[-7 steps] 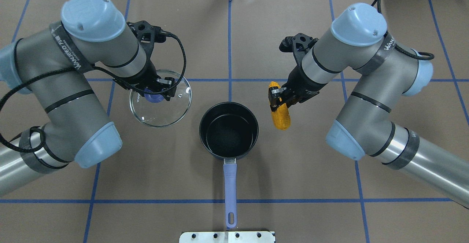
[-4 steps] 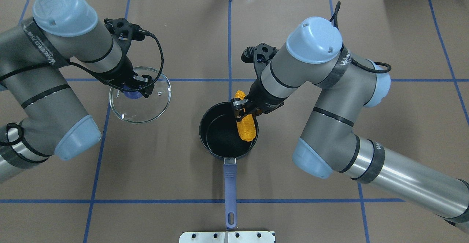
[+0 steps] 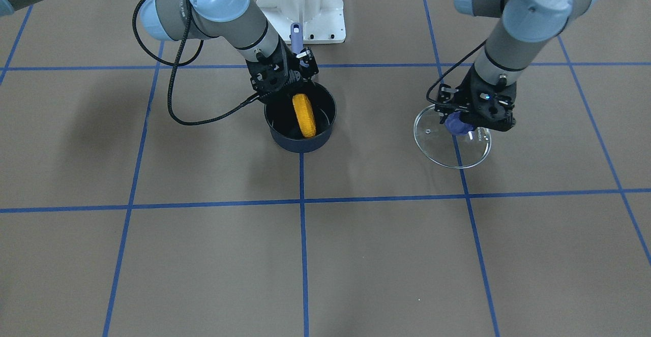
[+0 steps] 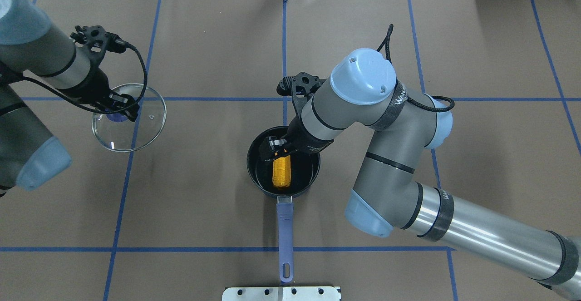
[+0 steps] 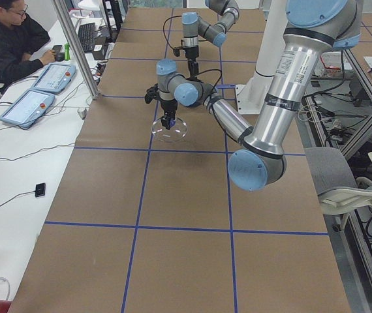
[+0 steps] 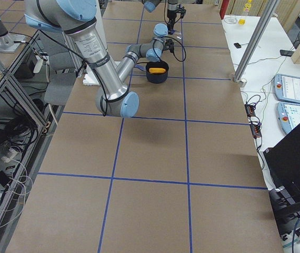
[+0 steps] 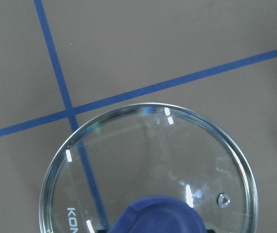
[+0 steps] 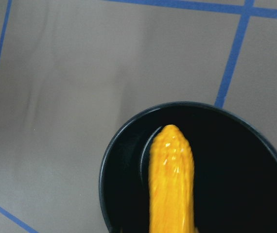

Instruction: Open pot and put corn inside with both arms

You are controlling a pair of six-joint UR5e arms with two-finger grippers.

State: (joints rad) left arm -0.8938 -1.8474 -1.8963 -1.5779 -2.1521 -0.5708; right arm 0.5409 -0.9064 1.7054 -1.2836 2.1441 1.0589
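In the right wrist view the corn runs off the bottom edge, so one end does not show, and the pot is cut off at the bottom and right side. In the left wrist view the lid and its blue knob are cut off at the bottom, and the word on the glass stops after "KON". From overhead the right arm hides part of the pot's far rim.

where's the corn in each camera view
Front-facing: corn upper centre, inside the pot.
Overhead: corn just below centre.
Exterior left: cannot make it out, too far.
Exterior right: corn top centre, small orange patch.
Left wrist: not in view.
Right wrist: corn bottom centre.
Shared landmark: the dark pot around it.
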